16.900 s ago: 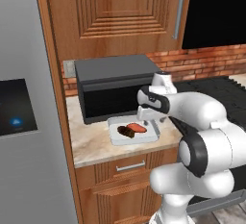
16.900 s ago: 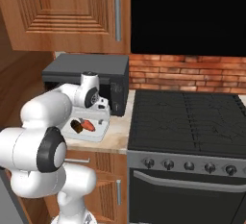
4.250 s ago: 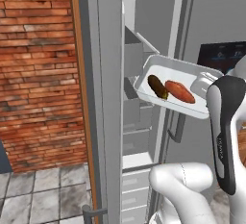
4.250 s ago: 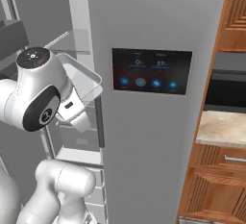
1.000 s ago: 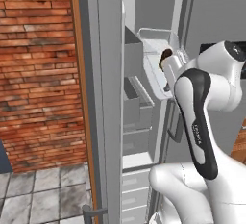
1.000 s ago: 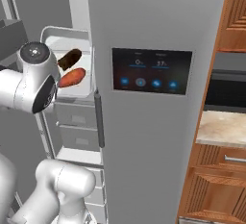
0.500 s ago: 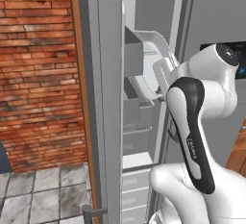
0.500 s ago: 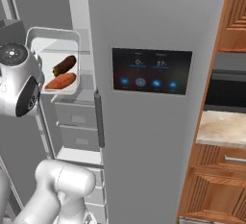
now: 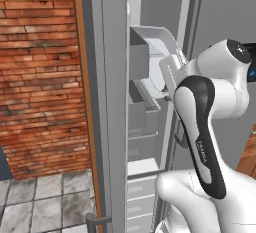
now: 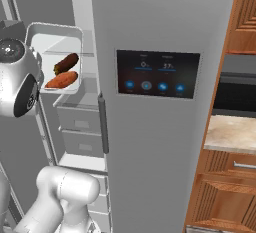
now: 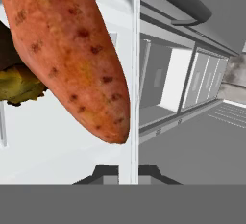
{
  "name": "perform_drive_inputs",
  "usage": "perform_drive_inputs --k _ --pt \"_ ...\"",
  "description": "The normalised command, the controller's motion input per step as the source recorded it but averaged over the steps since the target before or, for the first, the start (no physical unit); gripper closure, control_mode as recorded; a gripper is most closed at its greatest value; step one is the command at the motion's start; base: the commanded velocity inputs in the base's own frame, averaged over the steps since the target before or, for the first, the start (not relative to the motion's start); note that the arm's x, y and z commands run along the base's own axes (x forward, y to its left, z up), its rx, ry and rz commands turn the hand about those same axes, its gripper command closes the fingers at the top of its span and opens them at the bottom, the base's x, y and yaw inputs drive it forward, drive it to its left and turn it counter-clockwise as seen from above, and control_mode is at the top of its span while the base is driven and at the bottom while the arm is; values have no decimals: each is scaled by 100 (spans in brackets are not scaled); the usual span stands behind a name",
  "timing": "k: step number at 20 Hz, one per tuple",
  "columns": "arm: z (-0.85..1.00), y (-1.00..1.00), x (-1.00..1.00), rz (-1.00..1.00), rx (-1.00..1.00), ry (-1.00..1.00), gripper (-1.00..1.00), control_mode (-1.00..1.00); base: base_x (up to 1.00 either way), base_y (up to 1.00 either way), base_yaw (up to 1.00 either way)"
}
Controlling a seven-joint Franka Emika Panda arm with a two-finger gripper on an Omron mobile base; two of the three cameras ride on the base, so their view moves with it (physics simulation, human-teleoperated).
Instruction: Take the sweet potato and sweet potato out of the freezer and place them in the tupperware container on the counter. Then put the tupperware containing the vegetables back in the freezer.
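- Inside the open compartment, one freezer (image 10: 65, 127) takes up the left of the right base view: pale walls, grey shelves and drawers stacked below.
- One freezer door (image 9: 107, 102) stands swung out at the left of the left base view, edge-on to us, with a red brick wall (image 9: 37, 77) behind it.
- One closed fridge door (image 10: 160, 142) fills the middle of the right base view, carrying a single black touch panel (image 10: 157, 73) with blue icons.
- Off to the far right, one strip of beige counter (image 10: 231, 133) sits over brown wooden drawers (image 10: 230, 177), well apart from the freezer.
- One white arm (image 9: 200, 142) rises in front of the freezer opening and blocks much of the shelves from the left base view; its rounded joint covers the left rim of the container in the right base view.
- One tupperware container (image 10: 52, 39) is up at the freezer's upper shelf level, tipped so its open face shows to the right camera.
- Two sweet potatoes lie in it, and they're close together: the orange-red sweet potato (image 10: 61, 80) lower, the darker sweet potato (image 10: 66, 63) just above.
- One gripper (image 11: 129, 172), and its two dark tips are pinched narrow on the container's thin rim, seen from the hand camera with the orange tuber looming right beside it.
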Motion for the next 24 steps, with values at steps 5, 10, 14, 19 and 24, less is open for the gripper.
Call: perform_drive_inputs --k 5,10,14,19,24 --pt "12 0 36 0 0 3 100 -100 0 0 0" --pt "8 0 48 0 0 5 100 -100 0 0 0" --pt "4 0 50 0 0 2 100 -100 0 0 0" --pt "5 0 52 0 0 0 100 -100 0 0 0" --pt "5 0 52 0 0 0 100 -100 0 0 0"
